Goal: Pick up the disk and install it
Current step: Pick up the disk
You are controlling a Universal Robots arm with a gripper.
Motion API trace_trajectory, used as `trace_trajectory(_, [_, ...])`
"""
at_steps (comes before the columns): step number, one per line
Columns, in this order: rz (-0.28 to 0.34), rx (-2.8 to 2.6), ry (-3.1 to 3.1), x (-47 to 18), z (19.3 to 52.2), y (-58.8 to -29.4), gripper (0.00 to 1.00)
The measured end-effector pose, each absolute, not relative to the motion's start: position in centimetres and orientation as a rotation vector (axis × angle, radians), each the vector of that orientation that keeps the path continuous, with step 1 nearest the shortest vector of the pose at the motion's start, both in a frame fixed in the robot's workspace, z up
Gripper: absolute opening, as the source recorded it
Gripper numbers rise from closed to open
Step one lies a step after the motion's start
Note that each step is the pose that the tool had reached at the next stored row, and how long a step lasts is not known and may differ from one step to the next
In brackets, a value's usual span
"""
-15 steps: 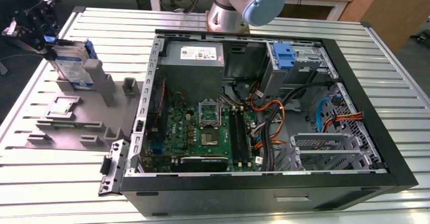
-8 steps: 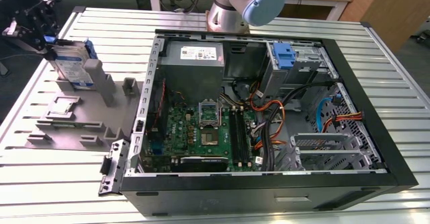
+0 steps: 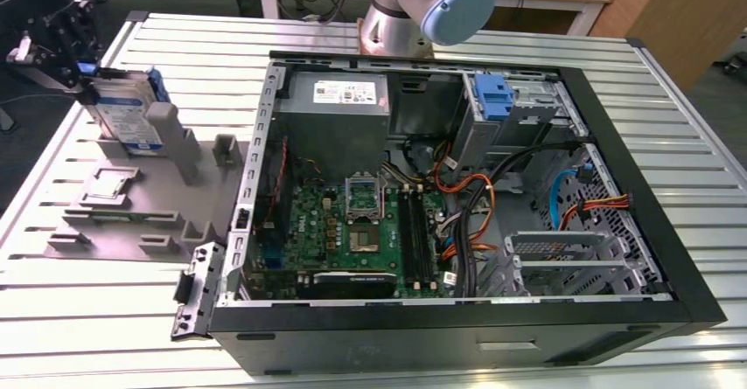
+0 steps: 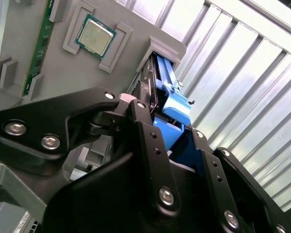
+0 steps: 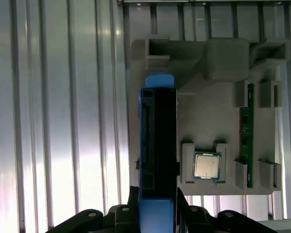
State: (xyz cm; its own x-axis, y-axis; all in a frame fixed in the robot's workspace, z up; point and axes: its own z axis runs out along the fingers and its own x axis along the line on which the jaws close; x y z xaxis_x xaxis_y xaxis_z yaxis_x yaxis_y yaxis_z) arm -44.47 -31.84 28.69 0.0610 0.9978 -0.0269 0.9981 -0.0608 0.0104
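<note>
Pincer (image 5: 157, 206) clamped on upright disk (image 5: 157, 145) (blue rails), at grey holder (image 5: 208, 126) edge, open ribbed table (image 5: 63, 121) beside

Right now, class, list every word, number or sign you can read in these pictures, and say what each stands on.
None can be read.
Label on the disk: print too small to read.
Sticker on the power supply: too small to read.
Chip in the grey holder: markings too faint.
</note>
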Motion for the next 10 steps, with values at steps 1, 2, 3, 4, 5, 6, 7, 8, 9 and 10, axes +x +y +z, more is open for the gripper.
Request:
trace_trajectory(1, [-0.019, 2.262, 2.143, -44.47, 28.69, -31.84, 0.37])
trace_trajectory(2, [-0.019, 2.256, 2.148, -44.47, 28.69, -31.84, 0.37])
trace_trajectory(3, [-0.019, 2.252, 2.153, -44.47, 28.69, -31.84, 0.37])
trace_trajectory(4, [-0.019, 2.250, 2.154, -44.47, 28.69, -31.84, 0.37])
trace_trajectory(5, [-0.019, 2.249, 2.156, -44.47, 28.69, -31.84, 0.37])
trace_trajectory(6, [-0.019, 2.249, 2.156, -44.47, 28.69, -31.84, 0.37])
trace_trajectory(7, [-0.019, 2.249, 2.156, -44.47, 28.69, -31.84, 0.37])
trace_trajectory(8, [-0.019, 2.246, 2.158, -44.47, 28.69, -31.84, 0.37])
trace_trajectory(9, [-0.019, 2.236, 2.169, -44.47, 28.69, -31.84, 0.37])
trace_trajectory(10, [-0.019, 2.223, 2.183, -44.47, 28.69, -31.84, 0.37])
